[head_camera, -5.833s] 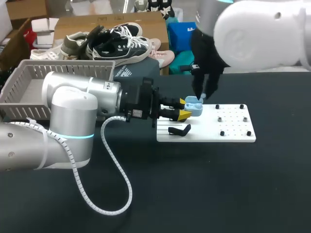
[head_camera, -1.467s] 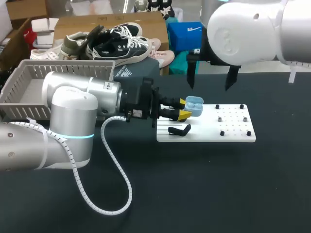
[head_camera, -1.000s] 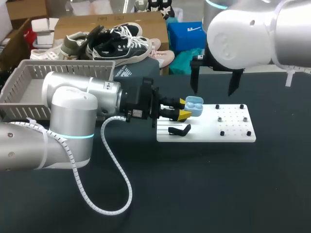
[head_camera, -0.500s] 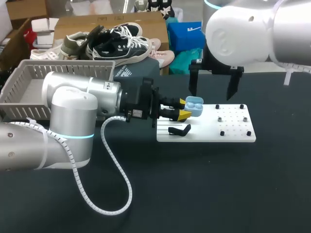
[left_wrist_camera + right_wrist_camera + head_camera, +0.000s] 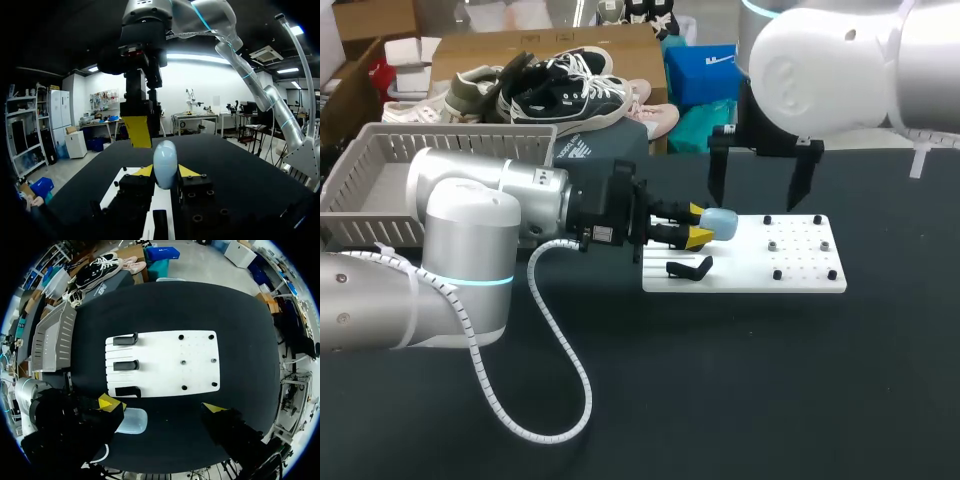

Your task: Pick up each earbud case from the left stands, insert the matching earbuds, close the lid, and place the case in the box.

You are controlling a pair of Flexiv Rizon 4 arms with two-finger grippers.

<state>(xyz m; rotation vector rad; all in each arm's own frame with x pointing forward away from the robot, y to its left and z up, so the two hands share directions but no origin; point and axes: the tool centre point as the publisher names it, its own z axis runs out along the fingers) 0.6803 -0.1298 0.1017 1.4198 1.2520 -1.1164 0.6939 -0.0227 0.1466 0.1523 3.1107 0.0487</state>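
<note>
My left gripper (image 5: pixel 700 224) is clamped on the small pale blue rounded plastic earbud case (image 5: pixel 722 223), one yellow tip on each side of it. My left arm lies low and level across the table from the left. In the left wrist view the case (image 5: pixel 165 163) stands upright between my fingertips (image 5: pixel 144 171), smooth and egg-shaped. Its lid looks closed, though I cannot make out the seam.

The case is held clear of the table at the stand end of the flat white rectangular board (image 5: pixel 790 270). From the right wrist view the case (image 5: pixel 131 421) sits just off the board (image 5: pixel 165 365), near the corner by the nearest of the three black stands (image 5: pixel 127 391). None of the three stands carries a case. One black stand (image 5: pixel 690 268) shows in the head view just beside my left fingers.

My right gripper (image 5: pixel 757 185) hangs above the far edge of the board, pointing straight down with its fingers spread wide and nothing between them. In its own view the right gripper (image 5: pixel 161 405) straddles the board's edge, and one dark finger covers most of my left gripper. In the left wrist view one yellow finger (image 5: pixel 137 131) of the right gripper hangs just beyond the case.

The grey slatted plastic box (image 5: pixel 380 150) stands at the table's far left, well apart from the case.
</note>
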